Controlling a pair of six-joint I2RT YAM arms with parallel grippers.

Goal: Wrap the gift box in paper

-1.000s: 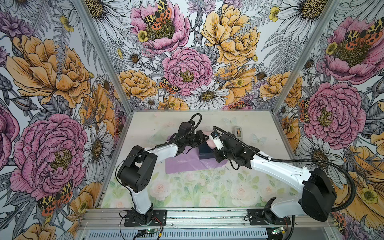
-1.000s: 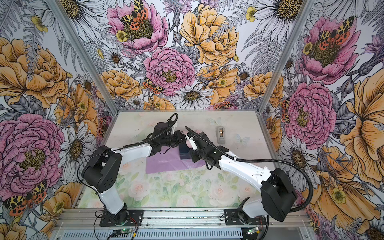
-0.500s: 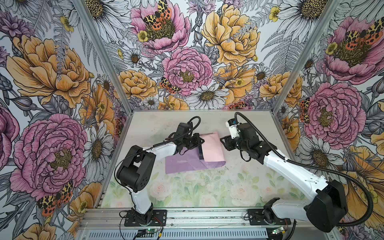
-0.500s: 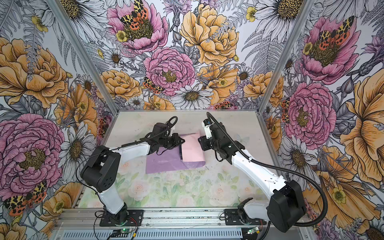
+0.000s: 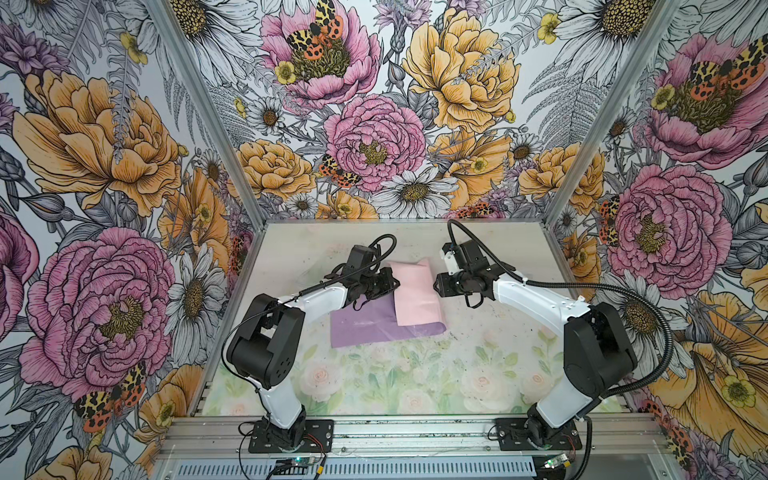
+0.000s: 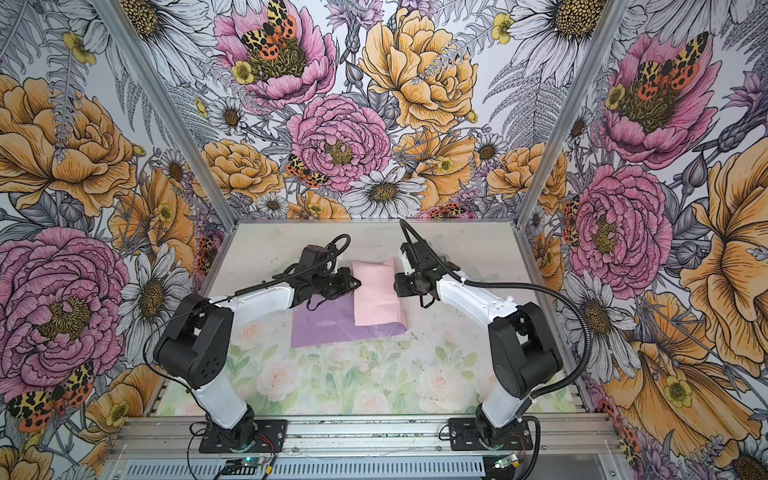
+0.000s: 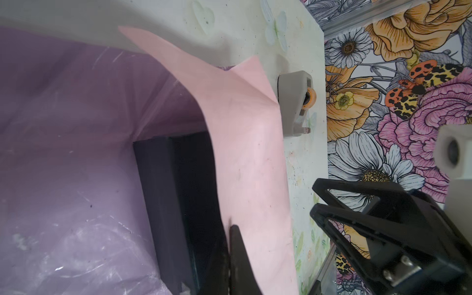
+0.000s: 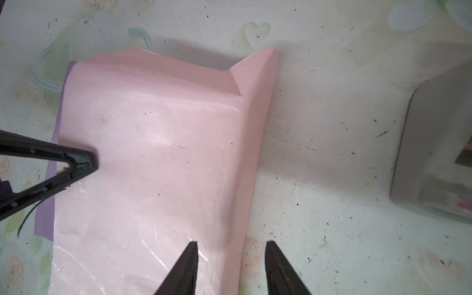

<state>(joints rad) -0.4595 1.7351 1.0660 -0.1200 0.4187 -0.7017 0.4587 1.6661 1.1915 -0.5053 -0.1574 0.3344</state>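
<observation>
The paper (image 5: pixel 365 328) is lying lilac side up on the bench (image 5: pixel 374 386), toward its far edge. One side is folded over so that the pink face is showing. The gift box (image 7: pixel 173 204) is sitting under that flap, hidden in both top views. The left hand (image 8: pixel 86 163) is closed with nothing visibly gripped. It is pressing its tip on the flap's free edge, apparently to stop the fold springing back off the box. The right hand (image 8: pixel 231 244) is hovering over the creased side of the fold, jaws apart and empty. A grey tape dispenser (image 7: pixel 293 102) is standing just beside the fold, near the right hand and probably wanted next. One flap corner is sticking up and could snag.
</observation>
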